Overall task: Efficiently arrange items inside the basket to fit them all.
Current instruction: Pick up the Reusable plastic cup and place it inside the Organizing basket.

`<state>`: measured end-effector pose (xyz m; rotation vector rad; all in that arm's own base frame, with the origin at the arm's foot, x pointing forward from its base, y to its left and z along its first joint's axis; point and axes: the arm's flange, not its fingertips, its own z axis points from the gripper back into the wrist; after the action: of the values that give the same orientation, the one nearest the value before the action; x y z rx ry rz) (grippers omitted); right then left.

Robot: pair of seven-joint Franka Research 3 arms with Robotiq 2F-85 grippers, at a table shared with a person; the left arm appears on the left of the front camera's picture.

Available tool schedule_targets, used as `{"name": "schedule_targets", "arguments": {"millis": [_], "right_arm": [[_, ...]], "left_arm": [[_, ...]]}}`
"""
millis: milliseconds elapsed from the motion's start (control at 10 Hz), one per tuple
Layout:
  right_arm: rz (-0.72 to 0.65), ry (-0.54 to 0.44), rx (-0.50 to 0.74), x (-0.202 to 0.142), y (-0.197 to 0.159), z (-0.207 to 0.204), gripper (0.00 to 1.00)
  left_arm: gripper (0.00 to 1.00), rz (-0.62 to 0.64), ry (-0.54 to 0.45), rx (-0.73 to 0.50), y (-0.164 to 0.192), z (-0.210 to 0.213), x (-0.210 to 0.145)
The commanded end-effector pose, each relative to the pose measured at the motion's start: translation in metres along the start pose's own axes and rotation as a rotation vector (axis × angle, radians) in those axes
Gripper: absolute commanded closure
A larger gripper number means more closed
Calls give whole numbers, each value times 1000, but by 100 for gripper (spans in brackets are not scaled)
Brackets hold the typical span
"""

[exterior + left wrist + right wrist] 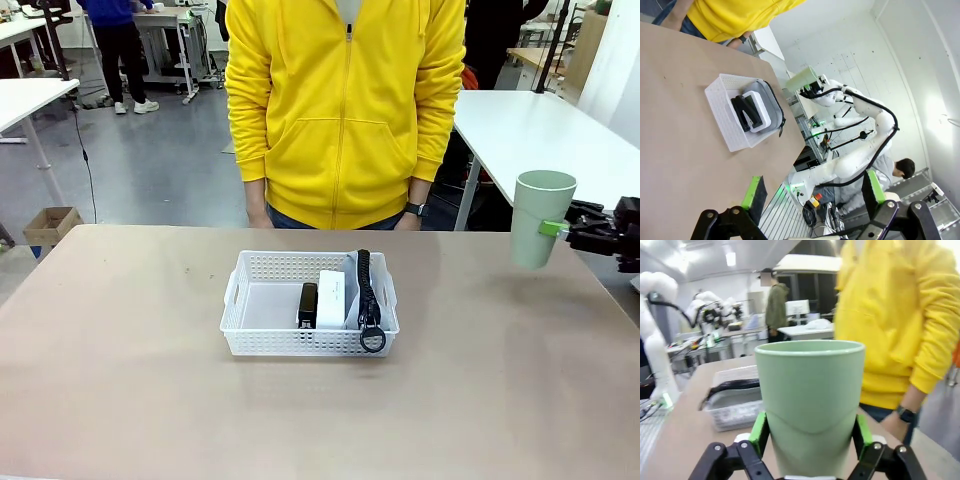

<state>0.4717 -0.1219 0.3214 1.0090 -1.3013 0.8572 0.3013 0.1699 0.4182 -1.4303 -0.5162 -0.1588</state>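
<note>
The white basket (300, 262) sits mid-table. Inside it lie the black stapler (307, 304), the small white box (331, 298) and, on edge along the right wall, the grey pouch (364, 290) with its black zipper and ring. Off to the right, above the table's right edge, my right gripper (553, 228) is shut on the upright pale green cup (540, 218). In the right wrist view the cup (810, 400) stands between the green pads, with the basket (735, 412) beyond it. My left gripper (815, 192) is open and holds nothing, well away from the basket (722, 112).
A person in a yellow hoodie (345, 110) stands at the far edge, hands down behind the table. The left half of the basket floor (265, 305) is bare. A white table (540, 130) stands behind at the right.
</note>
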Motion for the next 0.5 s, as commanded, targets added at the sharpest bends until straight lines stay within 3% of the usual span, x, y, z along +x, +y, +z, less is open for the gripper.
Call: {"name": "schedule_targets", "arguments": {"millis": [0, 200, 400], "right_arm": [[11, 54, 21, 22, 46, -1, 66], [26, 62, 29, 23, 80, -3, 66], [-41, 64, 37, 19, 89, -8, 66]], "left_arm": [[0, 9, -12, 0, -3, -2, 0], [0, 9, -12, 0, -3, -2, 0], [0, 9, -12, 0, -3, -2, 0]]}}
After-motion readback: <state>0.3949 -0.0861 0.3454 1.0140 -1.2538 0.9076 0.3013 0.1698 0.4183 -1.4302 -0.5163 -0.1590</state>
